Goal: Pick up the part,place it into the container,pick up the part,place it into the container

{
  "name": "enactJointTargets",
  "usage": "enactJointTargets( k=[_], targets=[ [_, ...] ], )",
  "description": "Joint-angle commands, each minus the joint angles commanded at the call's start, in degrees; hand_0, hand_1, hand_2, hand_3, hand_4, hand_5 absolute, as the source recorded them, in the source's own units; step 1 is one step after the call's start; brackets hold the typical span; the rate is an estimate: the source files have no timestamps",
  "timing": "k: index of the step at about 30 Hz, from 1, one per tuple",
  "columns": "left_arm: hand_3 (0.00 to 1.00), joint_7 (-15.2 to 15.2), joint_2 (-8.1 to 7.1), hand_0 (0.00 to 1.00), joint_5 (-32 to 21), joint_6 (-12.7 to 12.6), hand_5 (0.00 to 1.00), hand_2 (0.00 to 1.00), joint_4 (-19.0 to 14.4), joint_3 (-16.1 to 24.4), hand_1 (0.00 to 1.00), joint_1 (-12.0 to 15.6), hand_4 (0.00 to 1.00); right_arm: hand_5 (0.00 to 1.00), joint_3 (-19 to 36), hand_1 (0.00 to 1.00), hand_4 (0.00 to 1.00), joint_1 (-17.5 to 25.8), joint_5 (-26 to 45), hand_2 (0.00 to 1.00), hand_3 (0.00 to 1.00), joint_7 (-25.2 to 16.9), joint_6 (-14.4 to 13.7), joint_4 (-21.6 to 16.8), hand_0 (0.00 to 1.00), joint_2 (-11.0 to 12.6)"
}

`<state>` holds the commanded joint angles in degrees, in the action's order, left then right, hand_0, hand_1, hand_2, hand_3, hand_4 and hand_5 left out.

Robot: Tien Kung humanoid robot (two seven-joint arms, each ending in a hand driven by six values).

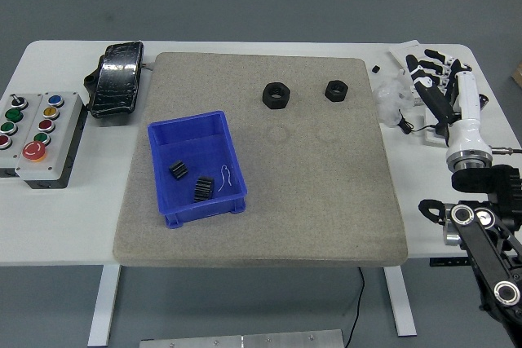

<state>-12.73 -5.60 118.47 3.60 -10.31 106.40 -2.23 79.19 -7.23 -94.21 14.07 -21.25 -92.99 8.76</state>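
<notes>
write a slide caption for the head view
Two black nuts lie on the grey mat; blue bin at left, right robot hand open, off the mat.

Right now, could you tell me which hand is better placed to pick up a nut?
The right hand: it hovers past the mat's right edge, nearest the smaller nut. No left hand is visible.

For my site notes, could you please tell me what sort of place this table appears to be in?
Probably a robotics lab or test workshop: a button box sits on the white table, a blue bin holds small black parts, and a robot hand reaches in from the right.
</notes>
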Motion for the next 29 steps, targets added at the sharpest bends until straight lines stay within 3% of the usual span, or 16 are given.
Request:
enactJointTargets(
  k=[1,5,6,12,17,19,29],
  targets=[
    [0.619,0.06,-0.07,0.655,-0.11,0.0,0.429,0.555,0.0,-0.09,0.591,-0.06,0.665,0.361,-0.01,0.729,0.781,0.03,-2.19,0.751,0.71,1.94,1.43,-0.69,0.647,0.15],
    [0.619,0.15,-0.22,0.655,-0.44,0.01,0.429,0.555,0.0,-0.31,0.591,-0.1,0.665,0.361,-0.08,0.729,0.781,0.09,-10.49,0.751,0.71,9.19,6.69,-3.27,0.647,0.56],
    [0.619,0.11,-0.22,0.656,-0.43,0.01,0.424,0.555,0.0,-0.29,0.591,-0.07,0.663,0.269,-0.16,0.706,0.752,0.12,-12.89,0.735,0.714,11.31,8.22,-4.06,0.638,0.71],
    [0.619,-0.22,-0.06,0.656,0.12,0.02,0.424,0.555,0.0,0.31,0.591,0.09,0.663,0.269,-1.61,0.706,0.752,0.22,-26.3,0.735,0.714,22.76,15.73,-7.39,0.638,2.0],
    [0.619,-0.25,-0.05,0.656,0.11,0.01,0.423,0.555,0.0,0.31,0.591,0.03,0.662,0.281,-3.85,0.71,0.748,-0.26,-35.79,0.741,0.718,22.91,10.23,-6.2,0.64,1.92],
    [0.618,-0.26,-0.07,0.655,0.12,0.0,0.414,0.554,0.0,0.32,0.591,0.01,0.659,0.327,-4.8,0.709,0.758,-0.5,-35.79,0.757,0.733,22.91,7.63,-5.23,0.626,1.51],
    [0.618,-0.35,0.0,0.656,0.18,-0.02,0.409,0.554,0.0,0.34,0.591,0.06,0.658,0.335,-9.88,0.707,0.751,-1.16,-35.79,0.762,0.74,22.91,-8.94,3.61,0.608,0.46]
  ],
)
